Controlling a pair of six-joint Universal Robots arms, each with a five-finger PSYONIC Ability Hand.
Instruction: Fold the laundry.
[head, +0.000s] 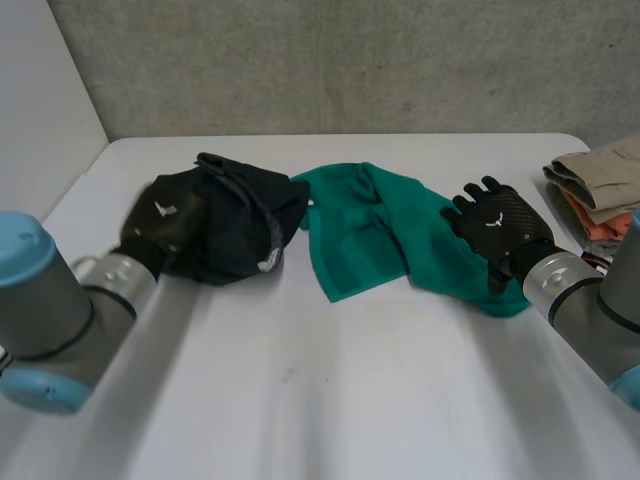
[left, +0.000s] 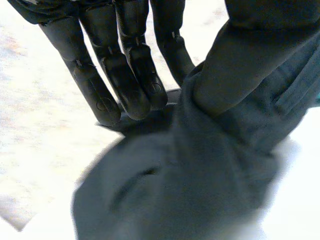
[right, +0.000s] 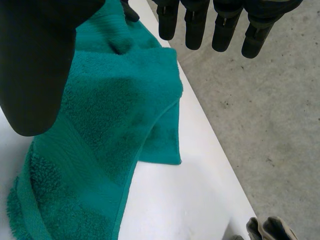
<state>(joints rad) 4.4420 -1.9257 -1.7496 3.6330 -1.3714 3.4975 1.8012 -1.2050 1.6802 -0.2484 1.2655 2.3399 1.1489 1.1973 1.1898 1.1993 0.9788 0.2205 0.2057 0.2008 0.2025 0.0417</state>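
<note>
A black garment (head: 235, 215) lies bunched at the table's left. My left hand (head: 165, 225) is at its left edge. In the left wrist view its fingers (left: 125, 80) reach down onto the edge of the dark cloth (left: 200, 175), which rises in a thick fold opposite them, pinched there. A green towel (head: 380, 225) lies crumpled in the middle, touching the black garment. My right hand (head: 495, 225) hovers over the towel's right end, fingers (right: 200, 25) straight and spread, holding nothing. The towel (right: 115, 100) lies under its palm.
A stack of folded tan and orange clothes (head: 600, 185) sits at the table's far right edge, its corner also in the right wrist view (right: 270, 231). White table (head: 330, 400) stretches bare toward the front. Grey floor (right: 260, 110) lies beyond the table's edge.
</note>
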